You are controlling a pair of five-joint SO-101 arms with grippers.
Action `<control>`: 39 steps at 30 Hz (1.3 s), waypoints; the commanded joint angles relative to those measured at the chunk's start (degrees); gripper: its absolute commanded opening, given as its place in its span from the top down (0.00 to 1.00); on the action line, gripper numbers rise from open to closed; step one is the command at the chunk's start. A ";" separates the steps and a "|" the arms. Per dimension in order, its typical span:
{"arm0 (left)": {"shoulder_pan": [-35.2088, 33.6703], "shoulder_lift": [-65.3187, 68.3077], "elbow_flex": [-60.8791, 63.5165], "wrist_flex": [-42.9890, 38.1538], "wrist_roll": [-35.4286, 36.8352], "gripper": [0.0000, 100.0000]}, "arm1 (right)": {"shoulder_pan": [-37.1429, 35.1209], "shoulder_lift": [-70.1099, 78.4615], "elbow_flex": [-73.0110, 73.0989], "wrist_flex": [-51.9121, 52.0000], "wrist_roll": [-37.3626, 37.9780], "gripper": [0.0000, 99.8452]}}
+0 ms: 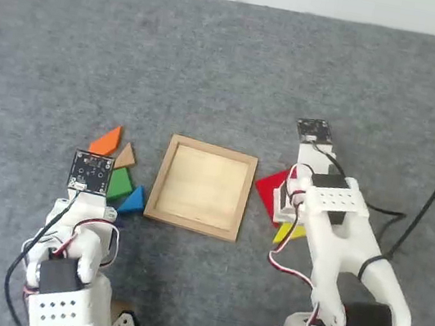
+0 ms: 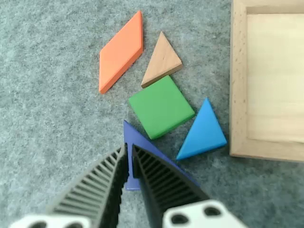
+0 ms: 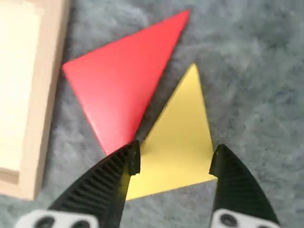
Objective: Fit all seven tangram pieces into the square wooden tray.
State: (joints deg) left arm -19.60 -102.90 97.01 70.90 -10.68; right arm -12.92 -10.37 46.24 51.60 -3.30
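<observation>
The left gripper [image 2: 129,149] has its two fingers drawn almost together, with only a thin slit between them and nothing caught in it. Their tips sit right over the dark blue triangle [image 2: 134,137], near its pointed end, and the fingers cover most of the rest of that piece. Just past the tips lies the green square [image 2: 161,105], touching or nearly touching the dark blue triangle's edge. Off to the tray side of the fingers is the light blue triangle [image 2: 204,130], one corner close to the green square. Farther out beyond the square are the tan triangle [image 2: 162,61], just beside the square's far edge, and then the orange parallelogram [image 2: 121,51] next to it. The tray [image 2: 238,95] stands past the light blue triangle, its wooden rim close to that piece. The right gripper [image 3: 175,159] is partly open and grips nothing; its fingers stand to either side of the broad end of the yellow triangle [image 3: 178,133], which lies flat between them. Just ahead, the red triangle [image 3: 123,90] lies edge to edge with the yellow one, one corner near one fingertip. Beyond the red piece is the tray's rim. All seven pieces lie on the grey carpet [image 3: 256,71] outside the tray.
</observation>
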 commanded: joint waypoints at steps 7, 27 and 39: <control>0.35 -1.14 -0.48 0.35 0.35 0.98 | 0.22 -0.04 -0.62 -3.38 -1.76 0.75; 0.35 -1.14 -0.48 0.35 0.35 0.98 | 2.15 -0.04 0.53 4.44 4.66 0.75; 0.35 -1.14 -0.48 0.35 0.35 0.98 | 2.77 -0.75 -0.62 11.91 13.10 0.74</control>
State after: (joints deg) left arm -19.60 -102.90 97.01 70.90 -10.68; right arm -11.25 -10.11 47.30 60.92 7.34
